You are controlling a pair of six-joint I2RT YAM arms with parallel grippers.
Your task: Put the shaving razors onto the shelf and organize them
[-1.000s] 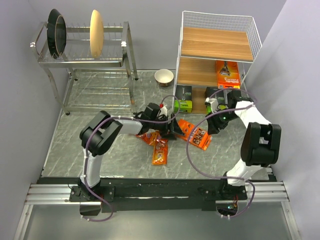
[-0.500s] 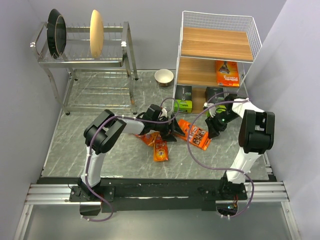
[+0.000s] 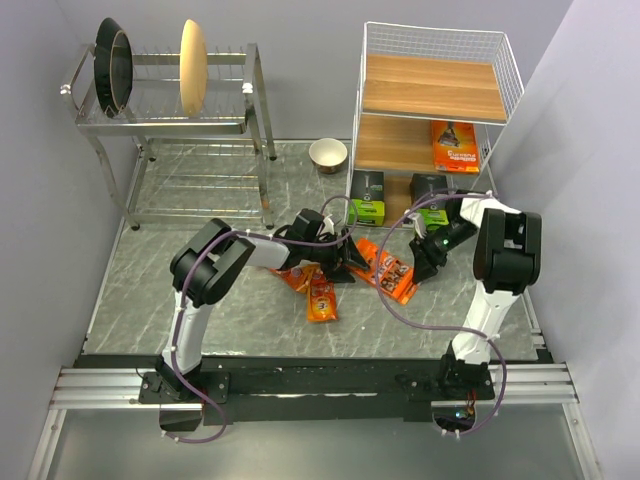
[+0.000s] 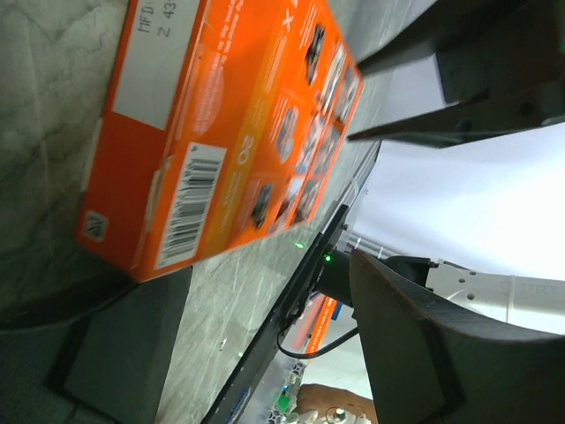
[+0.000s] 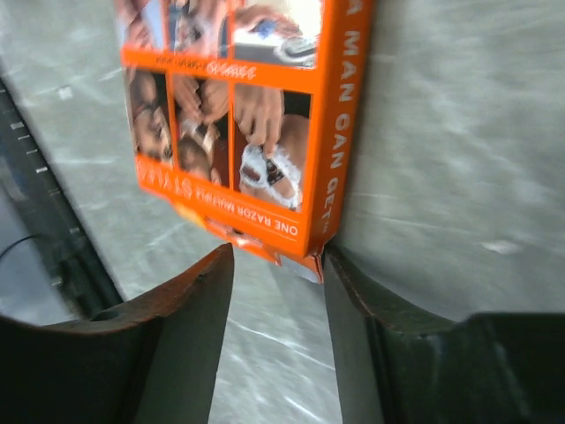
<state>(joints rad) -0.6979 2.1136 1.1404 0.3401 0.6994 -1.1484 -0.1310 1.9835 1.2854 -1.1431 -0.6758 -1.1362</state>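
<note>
Left end effector (image 3: 347,264) open beside an orange razor box on the table (image 3: 200,290); right end effector (image 3: 415,266) open, straddling the box's corner.

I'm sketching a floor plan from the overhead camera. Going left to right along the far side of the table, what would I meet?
steel dish rack → white bowl → shelf
</note>
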